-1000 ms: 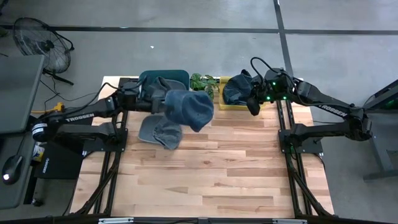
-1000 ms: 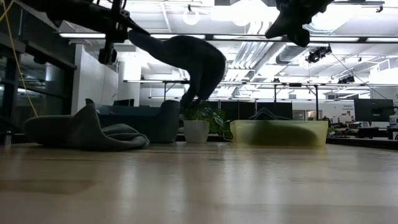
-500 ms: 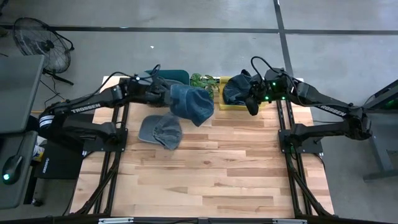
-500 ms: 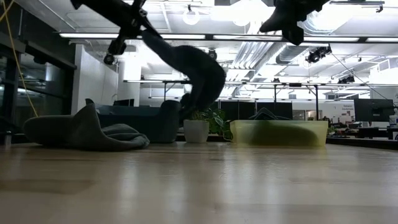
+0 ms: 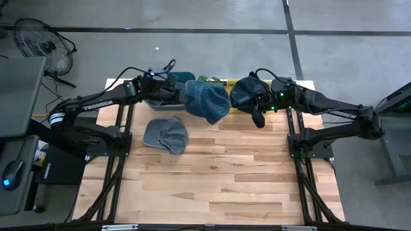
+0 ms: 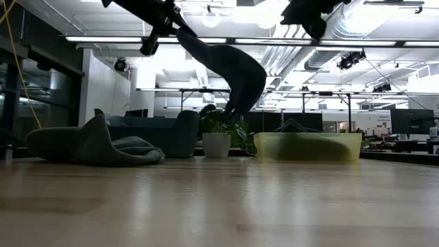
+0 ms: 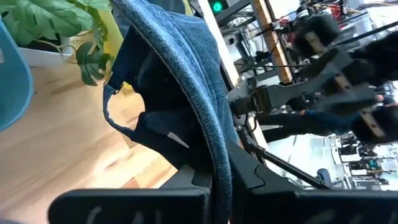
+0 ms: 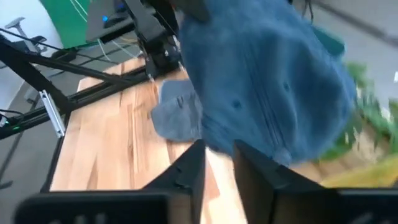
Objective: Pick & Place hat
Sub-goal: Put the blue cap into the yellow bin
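Observation:
A blue denim hat (image 5: 209,101) hangs from my left gripper (image 5: 178,94), high over the table's far middle, beside the plant (image 5: 212,81). In the low view the hat (image 6: 236,72) droops below the gripper (image 6: 164,20). My right gripper (image 5: 257,117) hovers open and empty by the yellow bin (image 6: 309,147), its fingers (image 8: 186,177) pointing toward the blue hat (image 8: 267,93). A dark hat (image 5: 245,93) lies in the yellow bin. A grey hat (image 5: 166,135) lies flat on the table. My left gripper pinches the blue hat's edge (image 7: 219,168) between its two fingers. The fingers come about level from the table's left. The hat is lifted clear of the table and hangs beyond and below the fingers, its hollow inside (image 7: 155,106) facing the wrist camera.
A teal bin (image 5: 168,79) stands at the far left under my left arm. A small potted plant (image 6: 218,134) stands between the teal bin and the yellow bin. The near half of the wooden table (image 5: 218,179) has free room.
My left gripper has gone up and toward the table's right and far edge, carrying the blue hat from over the grey hat to beside the plant and the yellow bin. The hat stays lifted and swings below the fingers. My right gripper has shifted slightly toward the left.

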Robot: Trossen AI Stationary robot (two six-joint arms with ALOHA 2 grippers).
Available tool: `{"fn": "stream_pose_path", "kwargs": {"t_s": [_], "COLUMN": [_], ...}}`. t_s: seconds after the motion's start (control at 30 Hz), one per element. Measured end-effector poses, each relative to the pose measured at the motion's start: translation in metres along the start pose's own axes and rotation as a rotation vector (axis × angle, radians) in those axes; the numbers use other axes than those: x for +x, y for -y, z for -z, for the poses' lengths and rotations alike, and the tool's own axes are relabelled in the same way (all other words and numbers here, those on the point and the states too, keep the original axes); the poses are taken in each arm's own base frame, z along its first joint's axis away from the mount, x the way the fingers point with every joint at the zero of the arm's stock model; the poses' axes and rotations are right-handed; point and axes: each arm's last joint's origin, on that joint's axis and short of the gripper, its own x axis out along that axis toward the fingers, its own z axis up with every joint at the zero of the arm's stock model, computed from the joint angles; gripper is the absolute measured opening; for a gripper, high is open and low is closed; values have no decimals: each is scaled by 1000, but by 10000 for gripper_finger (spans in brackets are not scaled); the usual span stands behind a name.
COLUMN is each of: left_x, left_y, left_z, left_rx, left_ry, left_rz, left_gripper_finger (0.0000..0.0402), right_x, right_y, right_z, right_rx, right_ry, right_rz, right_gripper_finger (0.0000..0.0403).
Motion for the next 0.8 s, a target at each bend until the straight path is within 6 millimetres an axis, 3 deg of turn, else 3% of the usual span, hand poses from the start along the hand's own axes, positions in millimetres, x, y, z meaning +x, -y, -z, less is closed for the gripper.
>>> {"fn": "stream_pose_path", "kwargs": {"t_s": [0.33,0.8], "left_x": [6,3], "left_y": [12,20], "left_z": [-11,-21], "left_rx": [-55,-150], "left_ry": [112,283], "left_rz": [126,175], "left_gripper_finger": [6,6], "right_x": [32,97], "right_y": [-40,-78], "right_z": [-1,18], "right_rx": [-465,-1032], "right_ry": [120,118], "right_rz": [41,522], "right_gripper_finger": [176,190]}}
